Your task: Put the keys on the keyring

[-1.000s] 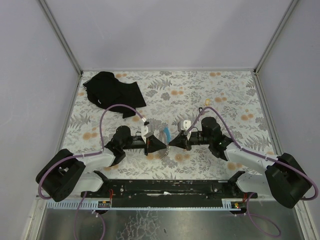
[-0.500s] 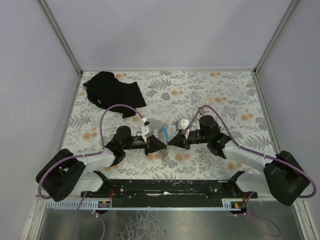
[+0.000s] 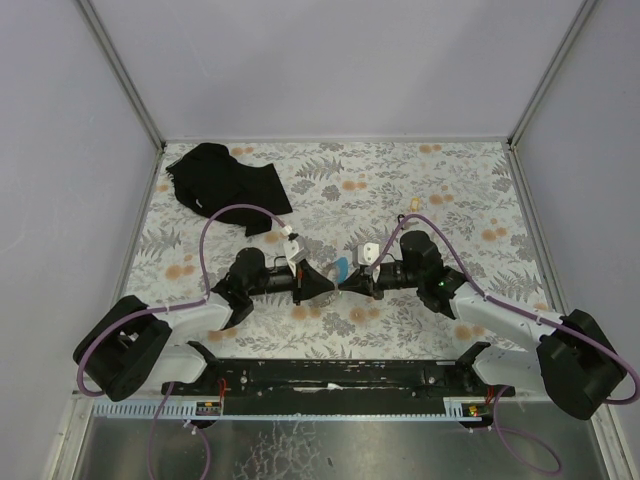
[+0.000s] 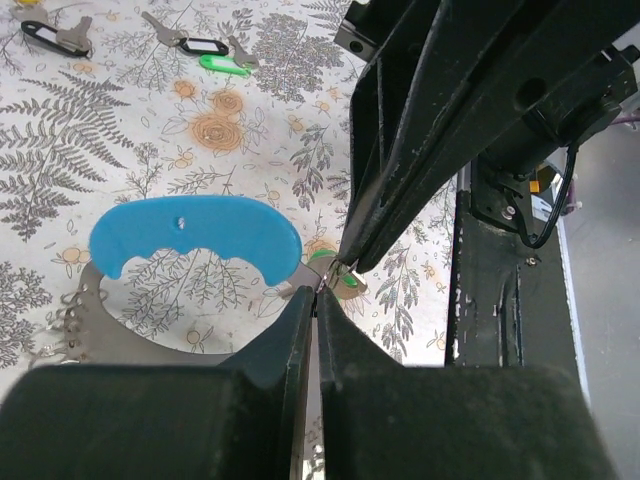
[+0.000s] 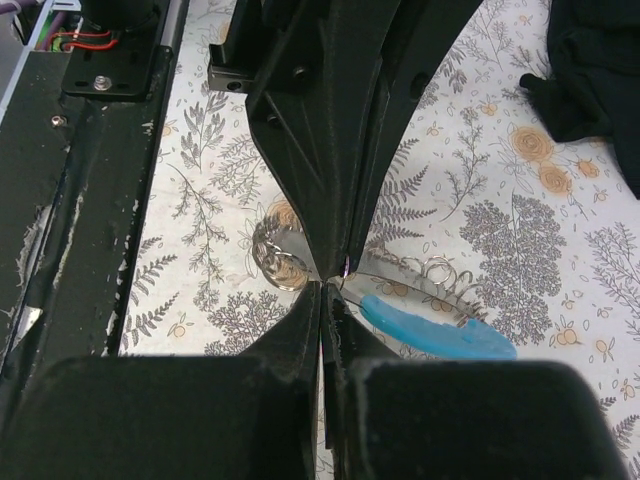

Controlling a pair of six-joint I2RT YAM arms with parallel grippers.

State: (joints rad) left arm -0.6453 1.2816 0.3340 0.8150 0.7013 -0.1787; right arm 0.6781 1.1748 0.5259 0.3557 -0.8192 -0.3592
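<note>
cloth: black cloth (image 3: 222,183) bunched at the far-left corner of the tabletop (image 3: 450,180).
left arm: left gripper (image 4: 315,300) low over the centre, pointing right. Jaws pressed together, and the keyring's grey metal band runs straight into their tips.
keyring: keyring (image 4: 195,232) sits at the meeting point of both grippers, on the far side. Blue band arched, metal band curving under it, wire coils at the free end.
right arm: right gripper (image 5: 322,290) points left, tip to tip with the left one. Jaws pressed together on the keyring's metal band.
green tag: small green tag (image 4: 347,284) right at the right tip.
keys: keys (image 4: 225,65) lie loose on the tabletop, far-right of the grippers, well apart from them.
</note>
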